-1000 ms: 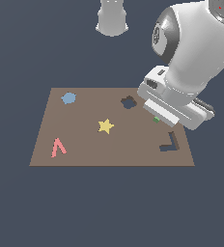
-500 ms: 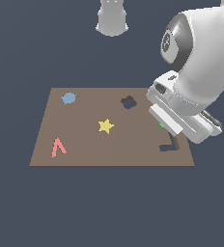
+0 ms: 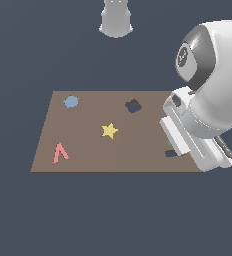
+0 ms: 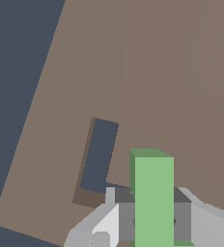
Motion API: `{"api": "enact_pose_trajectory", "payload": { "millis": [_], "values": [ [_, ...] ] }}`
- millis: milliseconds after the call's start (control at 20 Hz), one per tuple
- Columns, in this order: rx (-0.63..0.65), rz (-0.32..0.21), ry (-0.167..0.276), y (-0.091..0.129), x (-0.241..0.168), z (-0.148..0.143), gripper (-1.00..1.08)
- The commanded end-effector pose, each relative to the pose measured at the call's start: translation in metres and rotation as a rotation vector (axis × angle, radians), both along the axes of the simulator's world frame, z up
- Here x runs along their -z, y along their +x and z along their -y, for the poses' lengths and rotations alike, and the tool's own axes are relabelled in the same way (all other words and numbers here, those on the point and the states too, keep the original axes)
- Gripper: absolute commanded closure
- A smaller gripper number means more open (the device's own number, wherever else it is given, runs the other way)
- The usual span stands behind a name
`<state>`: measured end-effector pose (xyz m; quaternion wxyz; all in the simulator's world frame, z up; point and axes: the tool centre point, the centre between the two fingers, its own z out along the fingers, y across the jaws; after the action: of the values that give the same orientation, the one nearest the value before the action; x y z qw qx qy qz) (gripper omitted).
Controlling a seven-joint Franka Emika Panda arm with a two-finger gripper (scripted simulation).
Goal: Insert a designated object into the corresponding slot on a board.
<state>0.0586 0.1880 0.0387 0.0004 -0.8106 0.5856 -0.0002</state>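
The green L-shaped block [image 4: 152, 193] stands upright between my gripper's [image 4: 152, 223] grey fingers [image 4: 121, 219], which are shut on it. Just beside it in the wrist view, the dark L-shaped slot [image 4: 100, 154] lies in the brown board [image 4: 172, 72], with one arm running under the fingers. In the exterior view the arm's white hand covers most of this. Only a sliver of the green block [image 3: 169, 143] and a bit of the slot [image 3: 171, 153] show, near the board's [image 3: 88, 125] corner at the exterior view's right.
On the board lie a yellow star [image 3: 109, 131], a pink-red chevron [image 3: 60, 152] and a blue rounded shape [image 3: 71, 102]. A dark scalloped hole [image 3: 133, 106] is cut near the far edge. The robot's grey base [image 3: 116, 20] stands beyond the board.
The arm has moved toward the board's near edge with the green block, bringing it down close to the slot. The hand now hides most of the slot in the exterior view.
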Motion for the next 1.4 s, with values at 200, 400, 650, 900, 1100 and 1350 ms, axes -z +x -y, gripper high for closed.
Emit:
{"api": "enact_pose_trajectory", "payload": {
  "millis": [200, 400, 650, 900, 1100, 1350],
  "values": [
    [0.141, 0.0, 0.0, 0.022, -0.001, 0.003, 1.08],
    [0.193, 0.0, 0.0, 0.03, -0.002, 0.005, 1.08],
    [0.224, 0.0, 0.0, 0.035, -0.002, 0.007, 1.08],
    [0.224, 0.0, 0.0, 0.035, 0.0, 0.008, 1.08],
    [0.227, 0.0, 0.0, 0.036, 0.008, 0.008, 1.08],
    [0.227, 0.0, 0.0, 0.036, 0.008, 0.008, -0.92]
  ]
}}
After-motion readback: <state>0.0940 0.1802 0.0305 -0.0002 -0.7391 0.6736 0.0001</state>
